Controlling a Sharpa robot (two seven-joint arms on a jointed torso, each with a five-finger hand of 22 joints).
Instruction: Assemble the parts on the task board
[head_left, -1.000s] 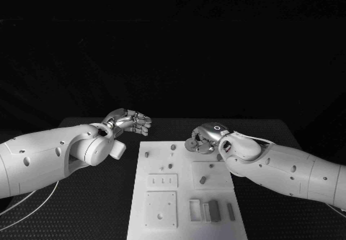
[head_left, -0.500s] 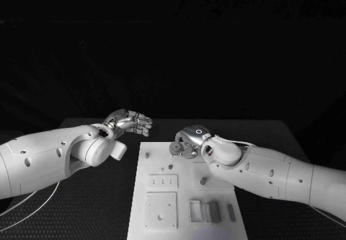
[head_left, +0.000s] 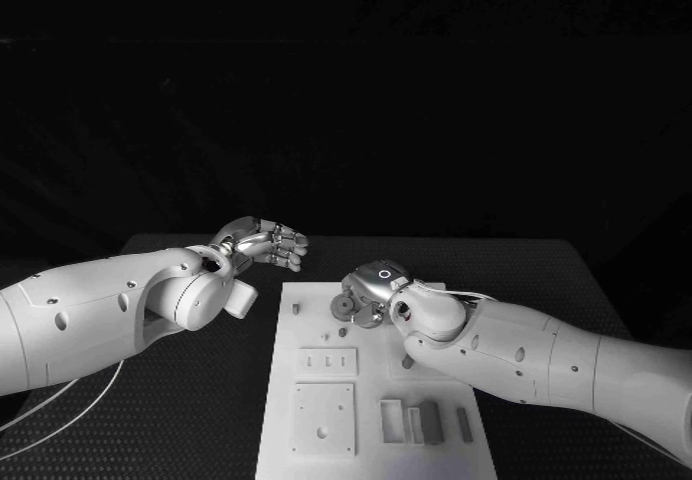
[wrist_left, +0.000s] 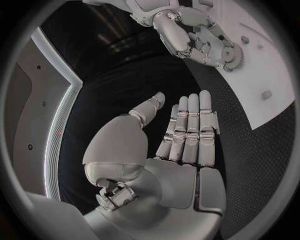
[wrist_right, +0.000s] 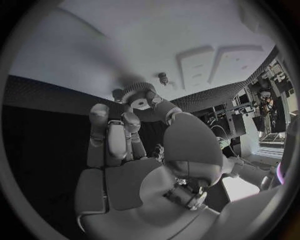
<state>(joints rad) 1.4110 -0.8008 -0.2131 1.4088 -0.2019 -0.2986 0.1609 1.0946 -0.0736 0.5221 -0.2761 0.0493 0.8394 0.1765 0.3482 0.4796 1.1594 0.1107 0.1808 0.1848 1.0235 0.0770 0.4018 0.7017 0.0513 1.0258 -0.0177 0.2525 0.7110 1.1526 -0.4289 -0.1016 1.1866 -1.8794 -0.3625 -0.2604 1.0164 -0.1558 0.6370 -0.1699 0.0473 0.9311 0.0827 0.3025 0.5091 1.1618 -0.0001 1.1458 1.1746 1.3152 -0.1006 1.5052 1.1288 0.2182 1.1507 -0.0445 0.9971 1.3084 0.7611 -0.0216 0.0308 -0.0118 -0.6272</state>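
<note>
Head view has the right hand (head_left: 372, 292) over the far left part of the task board (head_left: 325, 440), pinching a small toothed gear (head_left: 348, 305) between its fingertips, the gear held just above the white plate. From the right wrist camera that gear (wrist_right: 139, 95) sits right at the fingertips (wrist_right: 129, 120), with a short peg (wrist_right: 162, 77) standing on the board close beside it (whether gear and board touch I cannot tell). The left hand (head_left: 265, 243) hovers off the board's far left corner over the black table (head_left: 188, 400), holding nothing, its fingers straight and side by side with the thumb apart. Nearer the robot, the board carries raised square blocks (head_left: 326, 362) and a flat plate with a row of three slots, well apart from the gear; the right forearm covers part of the plate.
</note>
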